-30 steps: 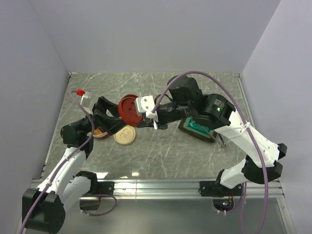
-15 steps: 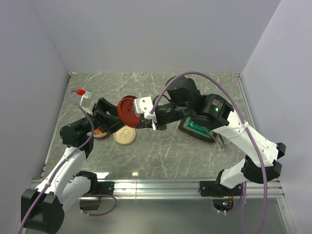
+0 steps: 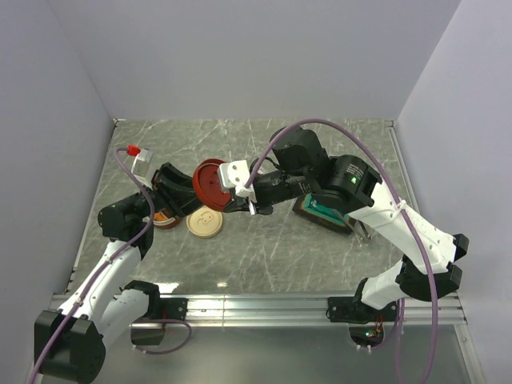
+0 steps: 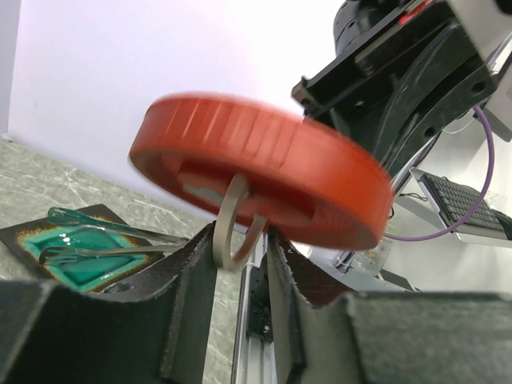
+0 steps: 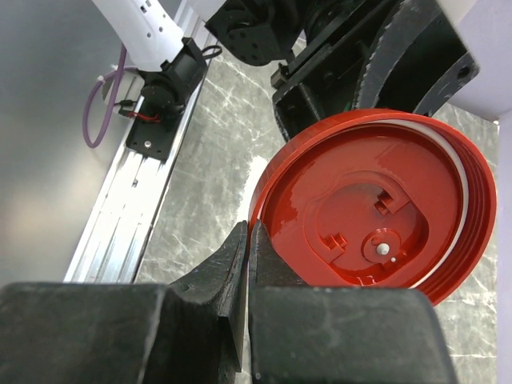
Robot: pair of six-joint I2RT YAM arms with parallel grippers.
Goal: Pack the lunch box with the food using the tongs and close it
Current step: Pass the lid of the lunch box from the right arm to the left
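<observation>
Between the two claws, a red lid (image 3: 211, 182) hangs above the counter (image 3: 264, 256): right claw (image 5: 246, 264) clenched on its rim, left claw (image 4: 238, 240) flanking its grey loop (image 4: 228, 216), grip impossible to tell. Tongs (image 4: 104, 250) lie on a teal tray (image 4: 32, 240) beyond the left claw.

We see a red round ribbed plastic lid (image 4: 264, 172) tilted in the air. Its pale loop handle (image 4: 232, 228) hangs between the black fingers of the left gripper (image 4: 238, 260), and we cannot tell whether they press it. At left, thin silver metal tongs (image 4: 104, 251) lie on a dark green-lined tray (image 4: 24, 238).
</observation>
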